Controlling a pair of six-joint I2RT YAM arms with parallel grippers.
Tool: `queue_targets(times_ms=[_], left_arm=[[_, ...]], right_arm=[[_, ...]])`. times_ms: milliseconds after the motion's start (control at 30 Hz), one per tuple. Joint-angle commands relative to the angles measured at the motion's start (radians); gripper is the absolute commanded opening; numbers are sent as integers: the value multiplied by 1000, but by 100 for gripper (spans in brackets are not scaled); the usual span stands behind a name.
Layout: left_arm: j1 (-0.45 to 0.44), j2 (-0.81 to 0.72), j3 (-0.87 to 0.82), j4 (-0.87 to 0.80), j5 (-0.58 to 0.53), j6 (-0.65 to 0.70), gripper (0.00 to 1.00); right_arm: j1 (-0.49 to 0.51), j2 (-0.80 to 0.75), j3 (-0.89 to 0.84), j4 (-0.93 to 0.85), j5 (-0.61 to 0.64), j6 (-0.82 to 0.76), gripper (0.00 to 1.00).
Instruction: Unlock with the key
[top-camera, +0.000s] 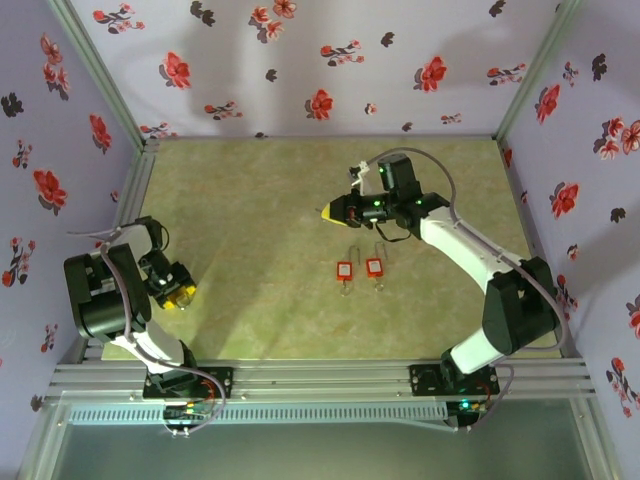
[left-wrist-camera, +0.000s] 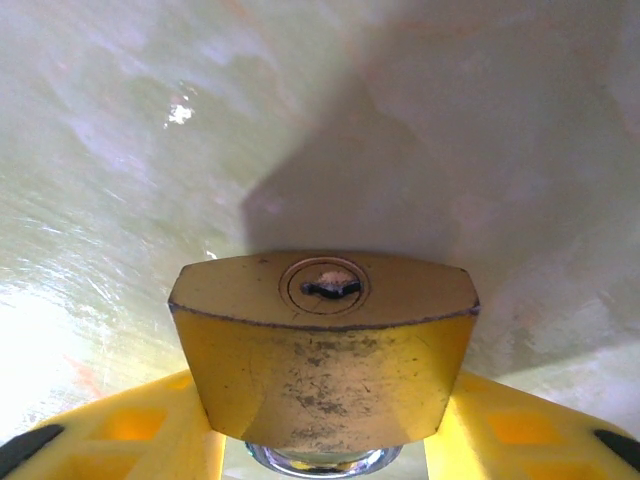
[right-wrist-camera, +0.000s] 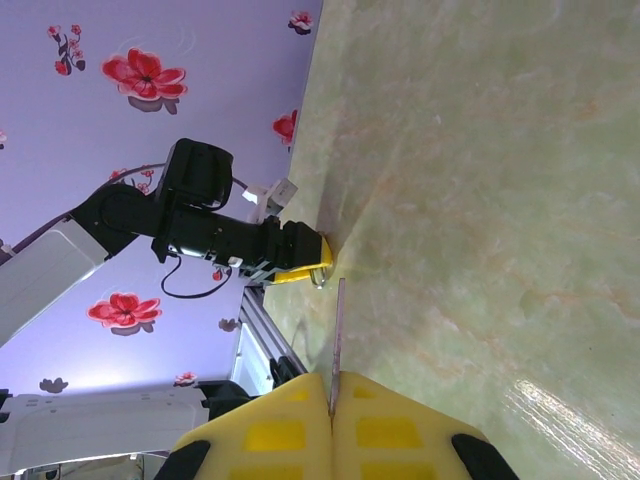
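The left jaws clench one brass padlock by its flanks, probably heavy, rigid and slick, low over the table at near left; the right jaws pinch one thin, likely light key by its head, mid-table; two red padlocks lie nearby.

Greenish marbled table, red padlock, another red padlock just beside
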Motion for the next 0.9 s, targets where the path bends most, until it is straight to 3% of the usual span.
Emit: queue_targets(times_ms=[0,100,267,367,467,633,867], left_arm=[[-23,18,-1,49,30,39,39],[-53,-2,10,59,28,66,37],[-206,-36,88,81,23,179,36],[-300,-33,145,90,25,270,24],[-379,-33,203,96,31,361,18],[-511,-55,307,122,75,594,12],[-683,-87,464,136,204,983,12]], right_arm=[[-6,-37,-2,-9,9,-4,0],[-6,-49,-4,-35,22,-22,0],[-20,-75,-4,-124,58,-82,0],[-60,-94,-9,-209,59,-126,0],[-125,-132,-38,-271,53,-153,0],[-228,-181,-38,-432,53,-246,0],[-262,-234,-28,-541,82,-252,0]])
